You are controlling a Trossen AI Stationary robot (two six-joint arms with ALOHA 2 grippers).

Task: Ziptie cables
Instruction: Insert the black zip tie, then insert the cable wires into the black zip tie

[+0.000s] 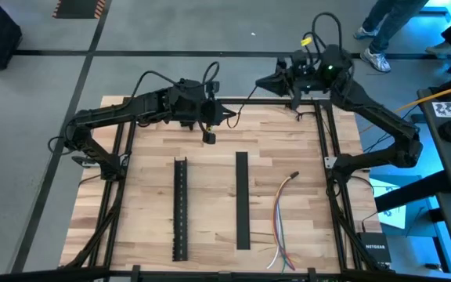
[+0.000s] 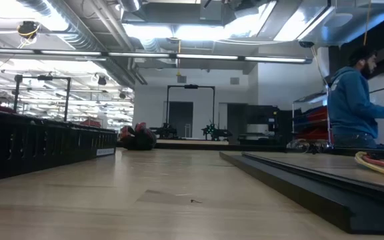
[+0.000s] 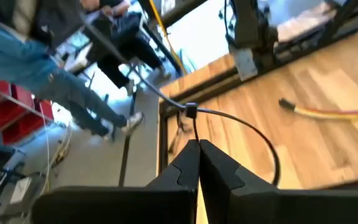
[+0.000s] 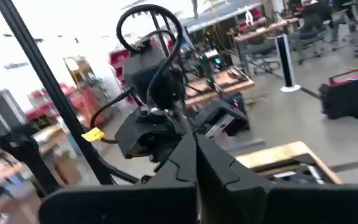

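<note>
A thin black ziptie [image 3: 253, 134] is bent into a loop above the table's far edge. Its small head [image 3: 190, 111] sits just ahead of my left gripper [image 3: 198, 144], which is shut on it. From the head a straight length [image 3: 135, 68] runs off toward my right gripper [image 1: 259, 83]. That gripper is shut and hangs beyond the far edge, facing my left gripper [image 1: 229, 116]. The cables [image 1: 282, 223], a loose bundle of red, white and grey wires, lie flat on the table's near right part, touched by neither gripper. My left gripper pinches a short piece of the ziptie's strap [image 3: 195, 130] just below the head, between its two fingertips. The fingers slant slightly downward, coming from the table's left. The loop stands clear of the table ahead of the fingers. My right gripper [image 4: 196, 135] is shut, with its fingers level and coming from the right. The ziptie's straight length leads toward it, but its own fingers hide the place of contact, so which part it has does not show.
A long black slotted channel [image 1: 180, 207] and its flat cover [image 1: 242, 200] lie side by side on the table's middle. Black frame rails [image 1: 323, 141] run along the table's edges. People stand beyond the far right corner [image 1: 390, 23].
</note>
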